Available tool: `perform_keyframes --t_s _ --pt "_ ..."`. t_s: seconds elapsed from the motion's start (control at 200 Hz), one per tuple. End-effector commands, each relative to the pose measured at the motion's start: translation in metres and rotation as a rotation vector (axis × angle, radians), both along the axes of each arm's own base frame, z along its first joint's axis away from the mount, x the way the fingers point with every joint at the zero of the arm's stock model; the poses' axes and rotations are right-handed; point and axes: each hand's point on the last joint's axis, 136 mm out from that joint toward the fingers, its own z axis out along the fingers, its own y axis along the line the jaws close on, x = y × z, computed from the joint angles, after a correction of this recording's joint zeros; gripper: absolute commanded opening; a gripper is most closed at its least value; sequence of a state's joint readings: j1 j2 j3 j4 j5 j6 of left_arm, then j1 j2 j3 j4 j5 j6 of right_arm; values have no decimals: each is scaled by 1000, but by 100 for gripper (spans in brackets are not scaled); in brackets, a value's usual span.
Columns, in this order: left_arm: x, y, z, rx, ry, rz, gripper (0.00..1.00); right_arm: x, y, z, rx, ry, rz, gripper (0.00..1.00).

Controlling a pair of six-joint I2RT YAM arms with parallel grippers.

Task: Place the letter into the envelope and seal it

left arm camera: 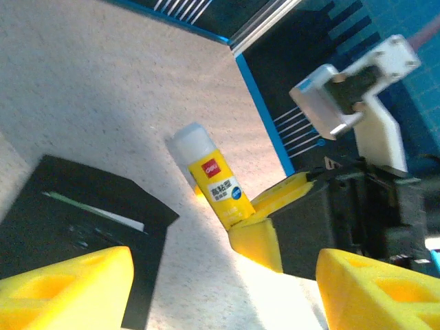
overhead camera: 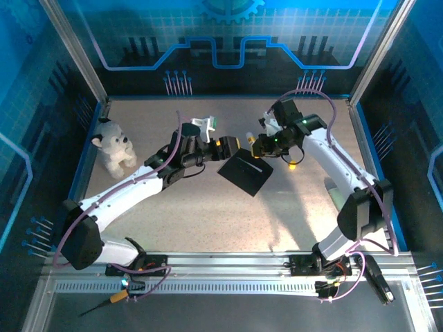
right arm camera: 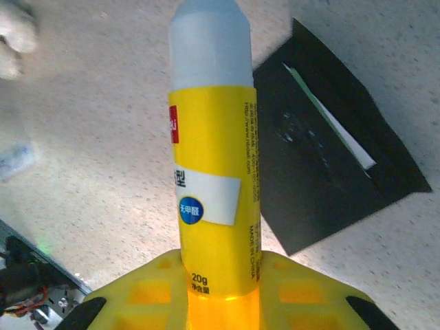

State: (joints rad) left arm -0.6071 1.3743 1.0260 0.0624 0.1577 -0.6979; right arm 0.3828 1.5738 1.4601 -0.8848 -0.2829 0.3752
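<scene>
Envelope point(overhead camera: 243, 174): flat, matte black, lying on the speckled table point(overhead camera: 173, 214) about mid-way left to right, turned corner-on to the near edge.

Letter point(right arm camera: 338, 130): inside the envelope. Just a thin white strip with a green edge line shows at the opening. The same sliver shows in the left wrist view point(left arm camera: 103, 210). Flap position: cannot tell.

Left gripper point(left arm camera: 223, 289): yellow fingers spread well apart, nothing between them. It sits just beyond the envelope's far left corner point(overhead camera: 234, 145).

Right gripper point(right arm camera: 213, 275): clamped on the base of a glue stick point(right arm camera: 210, 172), which has a yellow body and a pale cap pointing away from the fingers. It is held above the table just beside the envelope's far edge point(overhead camera: 255, 143).
</scene>
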Motion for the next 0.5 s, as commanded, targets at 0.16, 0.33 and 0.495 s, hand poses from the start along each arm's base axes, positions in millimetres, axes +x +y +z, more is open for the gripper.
perform_keyframes --t_s 0.16,0.33,0.495 --pt "-6 -13 -2 -240 154 -22 70 -9 42 48 269 -192 76 2" --pt "-4 -16 5 -259 141 -31 70 -23 55 45 285 -180 127 2" --pt "-3 -18 2 -284 154 -34 68 -31 70 46 316 -185 167 1"
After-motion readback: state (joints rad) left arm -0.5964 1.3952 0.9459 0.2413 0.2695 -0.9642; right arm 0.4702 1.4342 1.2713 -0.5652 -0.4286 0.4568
